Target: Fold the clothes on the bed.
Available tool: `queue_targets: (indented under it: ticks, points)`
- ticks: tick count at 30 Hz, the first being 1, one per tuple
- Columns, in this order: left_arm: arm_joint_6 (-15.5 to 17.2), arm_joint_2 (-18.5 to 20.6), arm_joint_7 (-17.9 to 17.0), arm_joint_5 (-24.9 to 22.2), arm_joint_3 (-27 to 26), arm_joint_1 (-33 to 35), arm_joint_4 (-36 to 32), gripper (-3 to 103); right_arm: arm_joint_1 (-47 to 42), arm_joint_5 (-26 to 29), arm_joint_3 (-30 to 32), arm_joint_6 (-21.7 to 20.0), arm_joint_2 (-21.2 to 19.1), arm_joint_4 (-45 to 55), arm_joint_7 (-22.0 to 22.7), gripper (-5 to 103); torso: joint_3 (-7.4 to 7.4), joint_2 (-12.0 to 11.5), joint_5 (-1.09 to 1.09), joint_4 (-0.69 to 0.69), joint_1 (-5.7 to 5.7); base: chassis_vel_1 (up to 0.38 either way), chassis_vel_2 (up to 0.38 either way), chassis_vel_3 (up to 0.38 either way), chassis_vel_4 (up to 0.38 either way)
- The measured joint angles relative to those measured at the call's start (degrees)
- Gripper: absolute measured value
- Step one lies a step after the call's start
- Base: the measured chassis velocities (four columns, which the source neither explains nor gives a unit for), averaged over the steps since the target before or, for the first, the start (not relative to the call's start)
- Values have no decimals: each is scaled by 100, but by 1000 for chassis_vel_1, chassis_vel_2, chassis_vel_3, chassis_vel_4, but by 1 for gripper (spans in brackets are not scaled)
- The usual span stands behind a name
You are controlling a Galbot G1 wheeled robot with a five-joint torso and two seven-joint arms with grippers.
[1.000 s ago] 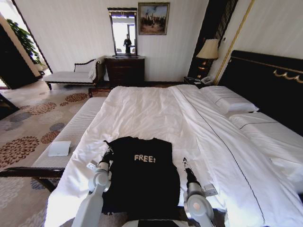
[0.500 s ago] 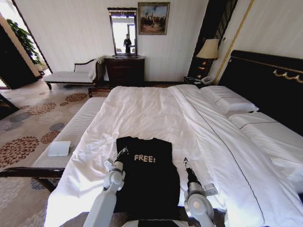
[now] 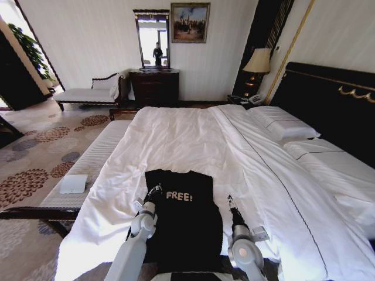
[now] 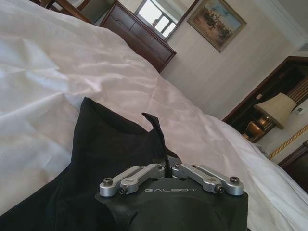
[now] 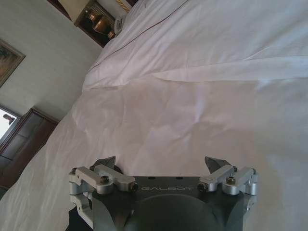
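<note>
The black T-shirt (image 3: 183, 225) with white "FREE!" lettering lies flat on the white duvet of the bed (image 3: 176, 132), close to the near edge. Its left side is folded in, leaving a straight left edge. My left gripper (image 3: 154, 189) is over the shirt's upper left part, its fingers (image 4: 159, 137) pressed together and shut on a small flap of the black cloth (image 4: 103, 154). My right gripper (image 3: 229, 202) hovers just beyond the shirt's right edge. It is open, with its fingertips (image 5: 215, 163) wide apart above bare duvet (image 5: 192, 110) and nothing between them.
Pillows (image 3: 287, 126) and the dark headboard (image 3: 328, 96) are at the right. A white-cushioned bench (image 3: 96, 155) runs along the bed's left side with a white box (image 3: 73, 184) on it. A dresser (image 3: 154, 86) and chaise (image 3: 88, 93) stand at the far wall.
My left gripper has swung right, carrying the shirt's left sleeve in over the body. The shirt's left side is now a straight folded edge. The right arm has stayed put.
</note>
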Motion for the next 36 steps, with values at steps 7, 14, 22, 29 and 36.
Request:
queue_targets:
  ticks: [7,14,22,29,36]
  points:
    - [14,120,39,193,-119,299,-256,26,-20,-3,-5,3,2,3,-7,100,0,0,0,0,0,0,0,0,0]
    - [114,216,-22,238,-340,553,-476,54,-28,4,-19,11,2,-18,-16,100,0,0,0,0,0,0,0,0,0]
    - [385,337,-219,805,-380,955,-529,81,-57,39,-21,17,-23,82,-18,100,0,1,0,0,0,0,0,0,0]
    - [333,408,-130,742,-457,1430,-1093,100,-129,36,-30,34,-11,120,-21,100,0,1,0,0,0,0,0,0,0]
    - [152,462,5,938,-440,1921,-1681,100,-182,3,-56,42,31,178,-22,100,-1,1,1,0,-1,0,0,0,0]
